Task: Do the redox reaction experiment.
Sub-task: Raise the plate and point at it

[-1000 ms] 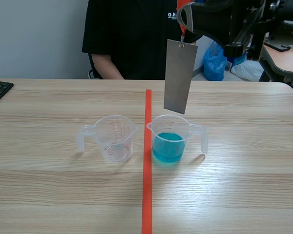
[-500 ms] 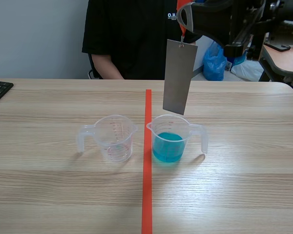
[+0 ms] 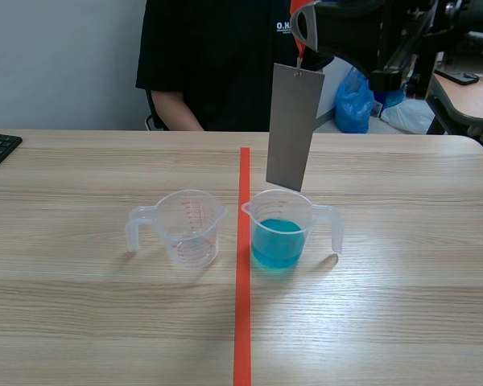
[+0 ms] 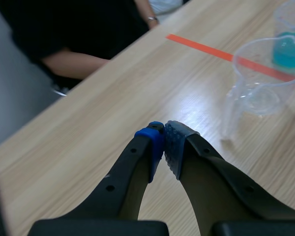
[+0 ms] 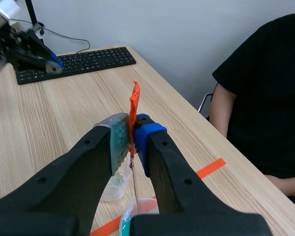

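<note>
While right hand pinches orange ribbon, plate above blue cup, left hand closed empty, person beyond

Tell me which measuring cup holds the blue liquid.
The right cup, below the hanging metal plate; the left cup, across the tape line, holds no blue liquid.

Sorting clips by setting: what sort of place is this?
Likely an office turned lab bench: a keyboard on the desk, two measuring cups, one holding blue liquid, and a metal plate hung by a ribbon from the right hand.
</note>
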Robot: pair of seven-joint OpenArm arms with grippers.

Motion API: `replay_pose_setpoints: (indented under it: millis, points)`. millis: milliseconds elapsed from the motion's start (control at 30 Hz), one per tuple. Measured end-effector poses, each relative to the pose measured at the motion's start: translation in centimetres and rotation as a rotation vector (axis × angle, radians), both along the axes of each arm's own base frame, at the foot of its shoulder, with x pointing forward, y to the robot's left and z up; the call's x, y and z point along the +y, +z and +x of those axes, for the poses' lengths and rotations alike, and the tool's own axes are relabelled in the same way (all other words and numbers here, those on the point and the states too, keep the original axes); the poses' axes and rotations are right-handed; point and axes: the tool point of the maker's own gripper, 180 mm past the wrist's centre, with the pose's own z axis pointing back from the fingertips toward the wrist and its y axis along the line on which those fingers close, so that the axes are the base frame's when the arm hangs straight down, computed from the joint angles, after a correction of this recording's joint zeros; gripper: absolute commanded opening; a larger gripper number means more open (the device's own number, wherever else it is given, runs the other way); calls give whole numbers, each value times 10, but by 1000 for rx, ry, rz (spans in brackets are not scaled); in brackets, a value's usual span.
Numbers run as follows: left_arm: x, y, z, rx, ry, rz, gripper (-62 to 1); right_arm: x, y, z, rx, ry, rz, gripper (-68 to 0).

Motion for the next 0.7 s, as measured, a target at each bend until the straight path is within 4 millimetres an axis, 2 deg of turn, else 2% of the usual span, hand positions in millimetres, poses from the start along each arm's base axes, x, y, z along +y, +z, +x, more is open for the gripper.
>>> replay_pose_setpoints:
  millis: [67,167,367,567,700]
  points:
    - [-28,-13,7,32,-44,-7,-569,0,0,0,0,0,-1,-660]
    - [-71,-22,18,52,-110,-32,-569,0,0,0,0,0,0,-660]
    - [-139,-16,39,68,-192,-101,-569,0,0,0,0,0,0,-660]
    - [-181,-7,53,72,-254,-87,-568,0,0,0,0,0,0,-660]
    - [-204,0,55,62,-293,-96,-568,0,0,0,0,0,0,-660]
